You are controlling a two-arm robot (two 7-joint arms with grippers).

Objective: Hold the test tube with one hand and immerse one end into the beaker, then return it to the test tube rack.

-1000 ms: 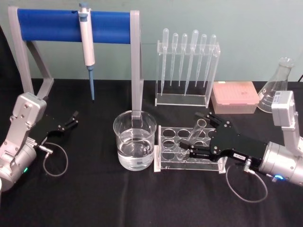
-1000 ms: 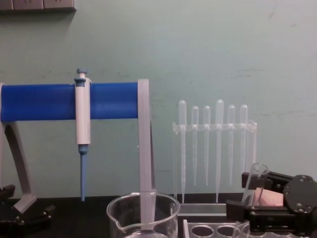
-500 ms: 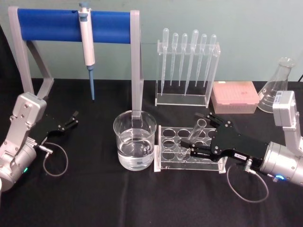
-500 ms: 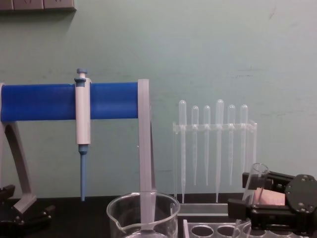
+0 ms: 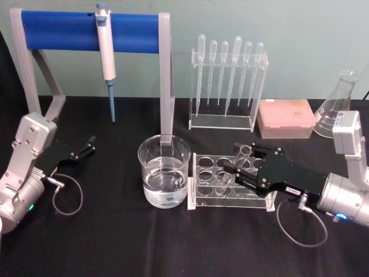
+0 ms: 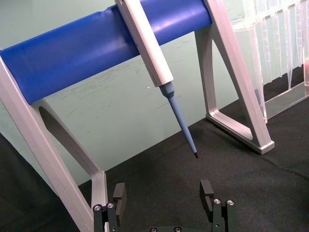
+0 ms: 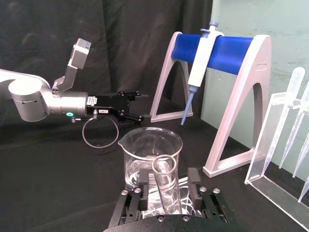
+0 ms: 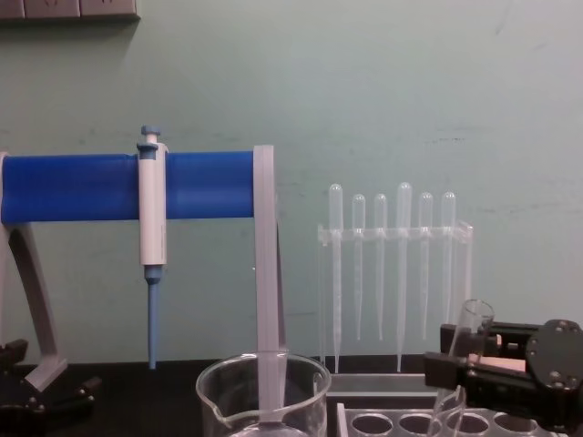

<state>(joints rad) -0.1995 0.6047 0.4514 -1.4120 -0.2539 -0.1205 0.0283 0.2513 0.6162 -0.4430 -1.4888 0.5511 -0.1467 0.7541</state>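
Beaker (image 5: 164, 170): standing just left of the rack (image 5: 204, 173).
Right gripper (image 5: 231, 156): we are straddling the test tube (image 7: 165, 181), fingers closing.
Left gripper (image 5: 87, 146): idling far left, fingers spread.
Test tube: leaning in the rack; we are judging it light, slick, fragile, best pinched gently mid-length.

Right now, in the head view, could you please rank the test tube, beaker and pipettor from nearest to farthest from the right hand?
1. Test tube, inside the closing right hand.
2. Beaker, left of the rack.
3. Pipettor, hanging at back left.
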